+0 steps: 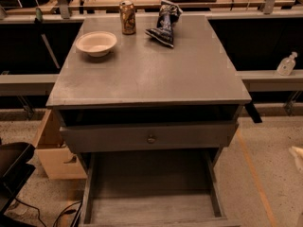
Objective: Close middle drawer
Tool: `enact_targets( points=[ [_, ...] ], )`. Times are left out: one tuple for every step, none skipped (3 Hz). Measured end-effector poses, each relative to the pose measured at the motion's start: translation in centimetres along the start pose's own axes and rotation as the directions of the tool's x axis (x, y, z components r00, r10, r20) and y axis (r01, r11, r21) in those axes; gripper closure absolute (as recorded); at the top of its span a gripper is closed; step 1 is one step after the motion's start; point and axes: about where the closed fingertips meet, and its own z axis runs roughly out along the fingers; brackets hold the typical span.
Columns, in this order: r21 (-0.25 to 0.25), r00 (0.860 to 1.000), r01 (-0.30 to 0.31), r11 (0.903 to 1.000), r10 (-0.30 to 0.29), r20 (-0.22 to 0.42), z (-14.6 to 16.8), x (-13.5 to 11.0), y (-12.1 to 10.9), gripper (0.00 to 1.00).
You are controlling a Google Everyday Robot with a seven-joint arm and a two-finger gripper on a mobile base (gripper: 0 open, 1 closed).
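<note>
The grey cabinet (151,74) fills the view. Its middle drawer (151,193) is pulled far out toward me; I see its empty inside and side walls, and its front is cut off by the bottom edge. Above it, the taller top drawer front (109,137) with a round knob (150,138) stands slightly out. Only a pale part of my gripper (297,154) shows at the right edge, low beside the cabinet and apart from the drawer.
On the cabinet top stand a white bowl (96,42), a drink can (127,17) and a dark snack bag (163,20). A cardboard box (52,150) sits on the floor at the left, with a black object (12,169) in front of it. A soap bottle (287,64) stands on the right ledge.
</note>
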Motion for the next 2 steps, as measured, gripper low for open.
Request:
enact_targets(
  points=[
    [-0.057,1.0,0.004,0.9984,-0.006,-0.027,3.2,1.2,3.2,0.0],
    [-0.059,1.0,0.004,0.9982,-0.006,-0.027,3.21,1.21,3.24,0.0]
  ],
)
